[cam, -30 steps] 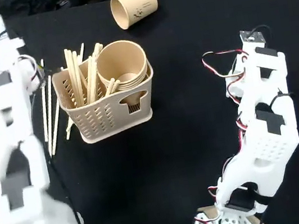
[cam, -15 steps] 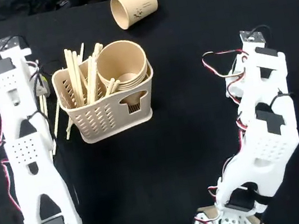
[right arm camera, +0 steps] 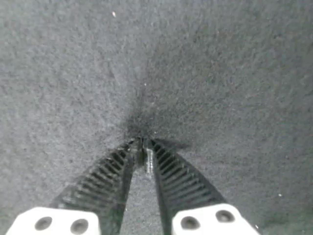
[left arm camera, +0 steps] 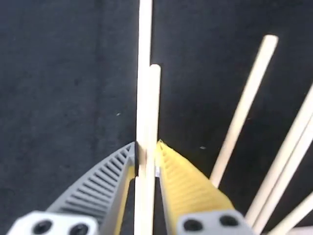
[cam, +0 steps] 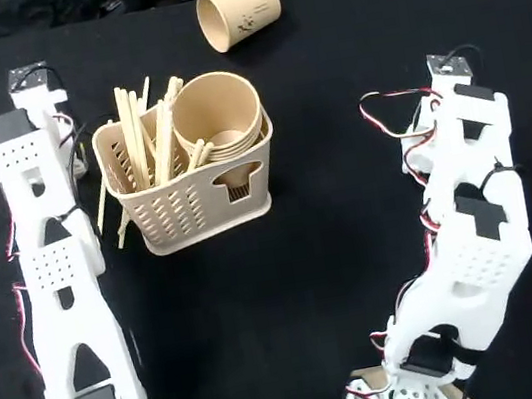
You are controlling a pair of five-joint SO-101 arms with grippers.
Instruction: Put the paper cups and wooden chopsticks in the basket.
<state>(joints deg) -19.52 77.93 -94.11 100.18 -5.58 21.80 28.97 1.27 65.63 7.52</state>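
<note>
Looks mostly done, with stacked paper cups (cam: 217, 116) and wooden chopsticks (cam: 138, 129) in the basket (cam: 196, 205), a lone paper cup (cam: 239, 15) on its side near the far edge and loose chopsticks (cam: 104, 203) beside the basket. Leaves those to fetch, left jaws clamped on two chopsticks (left arm camera: 146, 98) (right jaws closed on nothing). Plays out on a black bench (cam: 331, 98), dark clutter (cam: 63, 4) beyond.

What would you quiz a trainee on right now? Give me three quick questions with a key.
1. True or false: the right gripper is wide open.
2. The loose paper cup is: A standing upright, B lying on its side, C held by a gripper.
3. Fill in: the left gripper is shut on wooden ____.
Key: 1 false; 2 B; 3 chopsticks.
</note>
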